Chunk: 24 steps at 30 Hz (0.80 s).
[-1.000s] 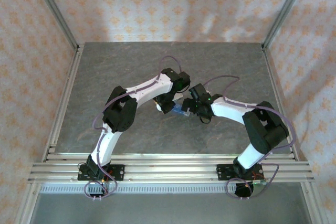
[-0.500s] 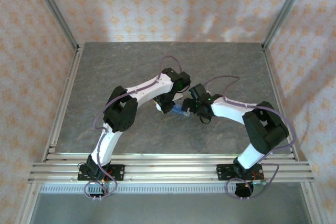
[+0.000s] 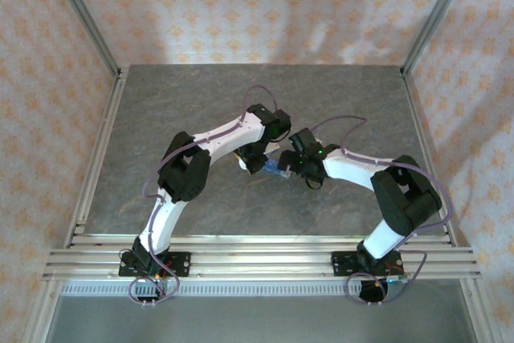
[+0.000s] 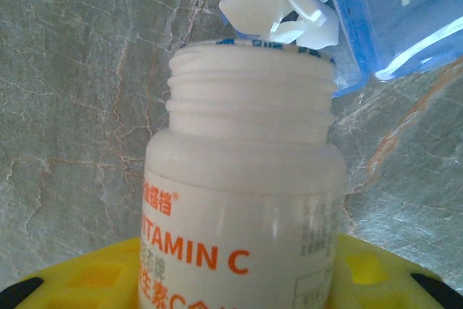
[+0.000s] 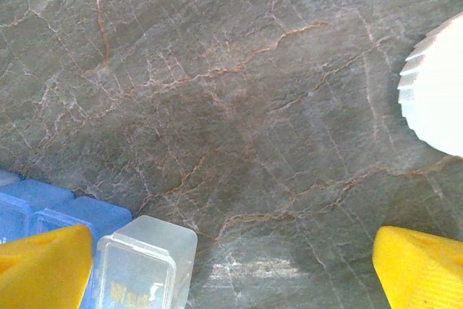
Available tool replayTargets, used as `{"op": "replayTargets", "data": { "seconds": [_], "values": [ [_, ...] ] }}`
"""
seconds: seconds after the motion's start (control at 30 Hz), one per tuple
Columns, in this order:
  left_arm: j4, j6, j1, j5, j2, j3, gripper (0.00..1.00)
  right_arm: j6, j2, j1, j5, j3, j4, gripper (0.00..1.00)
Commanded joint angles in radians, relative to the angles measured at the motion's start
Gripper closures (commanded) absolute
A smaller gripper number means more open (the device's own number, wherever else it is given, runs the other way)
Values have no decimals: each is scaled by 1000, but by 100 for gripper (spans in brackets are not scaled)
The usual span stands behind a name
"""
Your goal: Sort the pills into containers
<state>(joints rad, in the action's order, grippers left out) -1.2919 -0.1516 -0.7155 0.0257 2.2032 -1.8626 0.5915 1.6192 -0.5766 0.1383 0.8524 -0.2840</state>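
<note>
Left gripper [image 4: 239,291] is clamped on the vitamin C bottle [image 4: 242,200], whose long axis points neck-first at the blue pill box [image 4: 394,12] just ahead. White pills [image 4: 278,5] crowd the open mouth, at the edge of the "Fri" compartment. Right gripper [image 5: 231,262] is spread wide and holds nothing, one finger beside the box's other end, by a closed clear lid [image 5: 145,262]. A ribbed cap [image 5: 438,95] lies well apart on the table [image 5: 217,70]. We judge the pour the left arm's; nothing blocks it.

Bottle [image 4: 246,200] blocks pill box [image 4: 405,12], table [image 3: 161,102] open around
</note>
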Motion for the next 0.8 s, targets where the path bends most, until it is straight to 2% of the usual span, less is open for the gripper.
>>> {"op": "replayTargets", "data": {
  "seconds": [0.0,0.57,0.77],
  "values": [
    [27,17,-16,-24,-13,38,100,21,76,6,5,-49,-10,2],
    [121,44,-24,-35,-62,134,100,27,111,6,10,-49,0,2],
    [199,67,-24,-24,-104,222,100,28,122,6,14,-49,5,2]
  ]
}}
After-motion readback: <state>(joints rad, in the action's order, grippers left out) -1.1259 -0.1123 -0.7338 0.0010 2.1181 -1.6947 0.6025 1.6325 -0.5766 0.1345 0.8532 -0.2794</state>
